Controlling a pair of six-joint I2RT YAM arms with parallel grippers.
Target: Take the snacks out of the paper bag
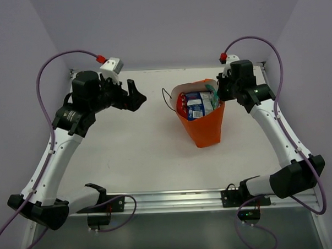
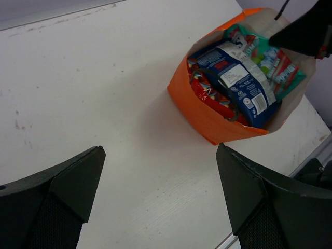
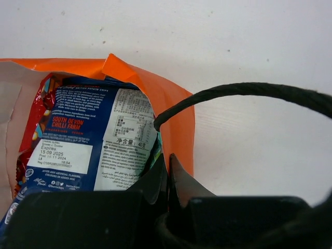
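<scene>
**Packets in the bag, right end effector at its rim**

The orange paper bag [image 1: 203, 125] stands on the white bench [image 1: 128, 148], right of centre in the top view, with its mouth open towards the camera. All the snacks that can be seen are inside it. A blue packet [image 1: 195, 106] lies uppermost in the middle. A red packet [image 1: 180, 104] is wedged along the left wall. A teal packet [image 1: 211, 97] sits against the right side. Other packets may be hidden beneath these.

The right end effector [image 3: 167, 162] is at the bag's right rim, in the upper right of the top view. Its fingers are pressed almost together. One is on the inside in front of the blue packet and the other is on the orange outer wall, so it appears to pinch the paper edge. A dark cord handle [image 3: 233, 89] arches just above the fingers.

The left end effector [image 1: 136, 94] is in the upper left of the top view, well apart from the bag. Its fingers are spread wide and hold nothing. Its own camera looks down on the bag's open mouth.
</scene>
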